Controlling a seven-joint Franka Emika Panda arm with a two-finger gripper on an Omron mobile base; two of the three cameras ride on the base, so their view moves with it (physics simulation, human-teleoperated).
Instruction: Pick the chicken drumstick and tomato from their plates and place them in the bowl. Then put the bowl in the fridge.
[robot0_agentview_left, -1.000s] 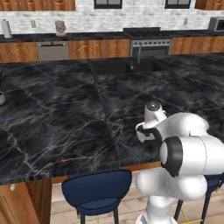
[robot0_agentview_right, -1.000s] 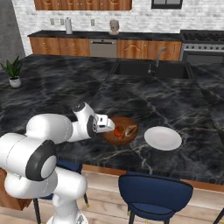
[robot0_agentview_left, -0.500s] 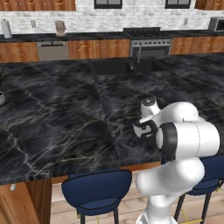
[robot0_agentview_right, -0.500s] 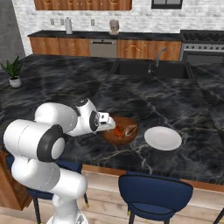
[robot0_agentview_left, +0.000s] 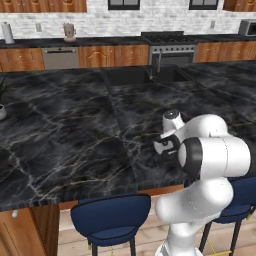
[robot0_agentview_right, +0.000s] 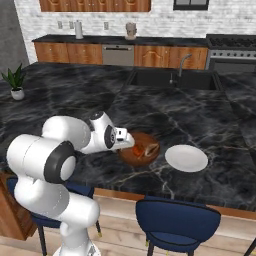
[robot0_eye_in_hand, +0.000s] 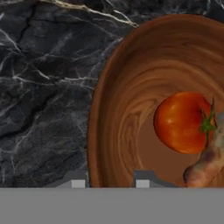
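Note:
The reddish-brown wooden bowl (robot0_eye_in_hand: 99, 109) sits on the black marble counter, near its front edge in the right base view (robot0_agentview_right: 129, 157). The red tomato (robot0_eye_in_hand: 181, 122) lies inside it, with the golden-brown chicken drumstick (robot0_eye_in_hand: 204, 165) beside it; both show in the right base view, tomato (robot0_agentview_right: 137, 150) and drumstick (robot0_agentview_right: 150, 148). My gripper (robot0_eye_in_hand: 110, 181) is at the bowl's left rim (robot0_agentview_right: 127, 145), one fingertip (robot0_eye_in_hand: 78, 183) outside the wall and the other inside, still open around the rim. The fridge is out of view.
A plain white plate (robot0_agentview_right: 186, 158) lies just right of the bowl. A sink (robot0_agentview_right: 175, 80) is set in the counter behind. A potted plant (robot0_agentview_right: 15, 82) stands at the far left. Blue stools (robot0_agentview_right: 177, 220) stand below the counter's front edge.
The jaws have stayed open around the bowl's rim. The arm has folded slightly closer to the bowl; bowl, tomato and drumstick have shifted slightly to the right.

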